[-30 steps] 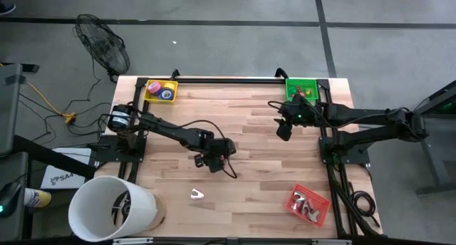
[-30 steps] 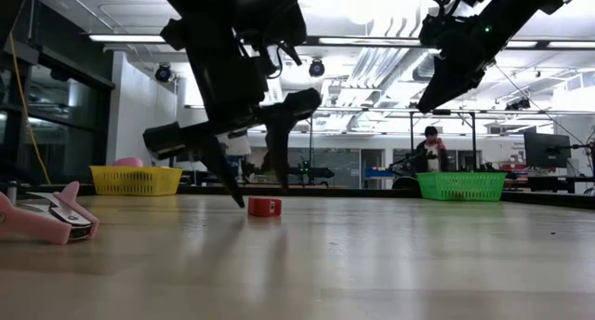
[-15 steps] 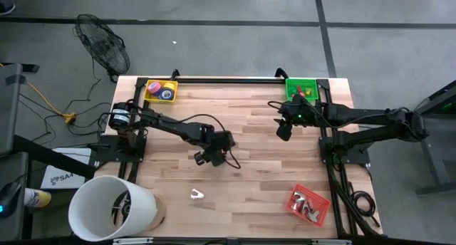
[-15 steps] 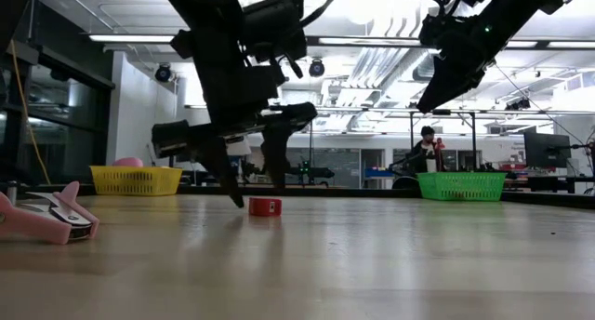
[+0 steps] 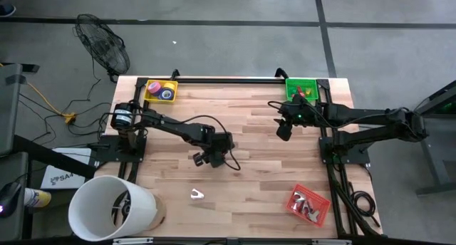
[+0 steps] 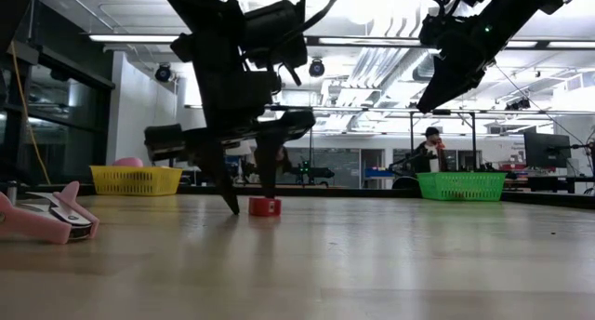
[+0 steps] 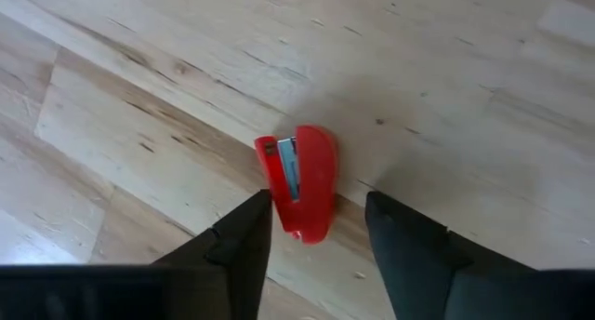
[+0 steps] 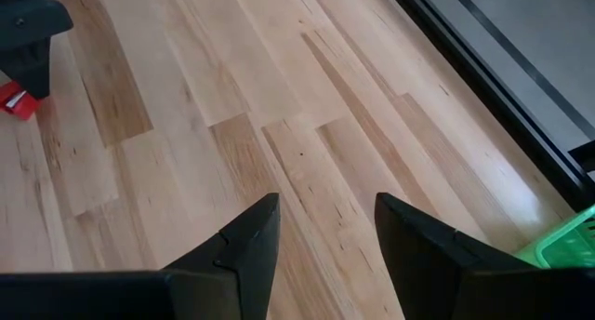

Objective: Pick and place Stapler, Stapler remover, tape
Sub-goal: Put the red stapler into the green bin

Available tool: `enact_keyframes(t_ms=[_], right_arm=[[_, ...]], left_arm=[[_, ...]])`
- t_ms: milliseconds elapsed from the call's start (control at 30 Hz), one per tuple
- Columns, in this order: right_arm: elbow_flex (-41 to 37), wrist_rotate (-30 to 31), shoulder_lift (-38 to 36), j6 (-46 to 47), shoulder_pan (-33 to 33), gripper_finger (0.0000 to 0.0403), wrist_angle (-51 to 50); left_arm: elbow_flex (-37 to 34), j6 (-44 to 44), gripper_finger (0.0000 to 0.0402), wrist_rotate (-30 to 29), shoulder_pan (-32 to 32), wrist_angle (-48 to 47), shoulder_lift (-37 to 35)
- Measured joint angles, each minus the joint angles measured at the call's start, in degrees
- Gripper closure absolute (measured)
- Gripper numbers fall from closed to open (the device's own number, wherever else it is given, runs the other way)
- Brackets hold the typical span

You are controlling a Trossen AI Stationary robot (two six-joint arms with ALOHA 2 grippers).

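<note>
A small red stapler (image 7: pixel 302 179) lies flat on the wooden table (image 5: pixel 249 167), also seen in the low view (image 6: pixel 264 206). My left gripper (image 7: pixel 318 197) points steeply down over it, open, with a finger on each side of the stapler's near end; one finger stands very close to its side. In the high view my left gripper (image 5: pixel 208 159) hides the stapler. A pale pink staple remover (image 5: pixel 197 195) lies nearer the front edge. Tape rolls (image 5: pixel 165 92) sit in a yellow basket. My right gripper (image 5: pixel 283 131) hangs open, high over the table's far right.
A green basket (image 5: pixel 301 88) stands at the far right corner and a red tray (image 5: pixel 308 204) with metal pieces near the front right. A white bucket (image 5: pixel 110 209) stands off the front left corner. Bare wood lies between the arms.
My left gripper has rolled a little about its own axis over the stapler, and its fingers have drawn somewhat closer together while staying apart. The stapler has not moved.
</note>
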Motion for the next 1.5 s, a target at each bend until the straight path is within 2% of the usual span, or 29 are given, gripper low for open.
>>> enact_keyframes(t_ms=[267, 600, 867, 967, 1100, 1200, 1333, 1500], right_arm=[[0.0, 0.0, 0.0, 0.1, 0.0, 0.0233, 0.0], [0.0, -0.4, 0.0, 1.0, 0.0, 0.0233, 0.0], [0.0, -1.1, 0.0, 1.0, 1.8, 0.0233, 0.3], [0.0, -0.4, 0.0, 0.3, 4.1, 0.0233, 1.6], [-0.1, 3.0, 1.2, -0.8, 8.5, 0.0233, 3.9], [-0.2, 8.6, 3.2, -2.7, 12.6, 0.0233, 5.3], [-6.2, 16.5, 5.4, -7.8, 18.0, 0.0233, 17.3], [-18.2, 21.0, 5.7, -14.1, 23.9, 0.0235, 40.3]], left_arm=[[-0.1, -3.4, 0.0286, 0.1, 0.0, -0.1, 0.1], [-0.1, -5.5, 0.0341, 1.4, 0.0, 0.1, 0.2], [0.4, -5.8, 0.0347, 1.1, -0.1, 0.6, 0.3], [1.3, -5.8, 0.0348, -2.3, -0.1, 2.8, 0.5], [2.8, -5.3, 0.0349, -6.6, -0.1, 6.6, 0.5], [4.0, -4.1, 0.0349, -9.0, 0.0, 10.0, 0.5], [5.8, -3.3, 0.0350, -12.3, 0.0, 13.1, 0.4], [7.5, -1.6, 0.0350, -13.2, 0.0, 15.4, -0.2]])
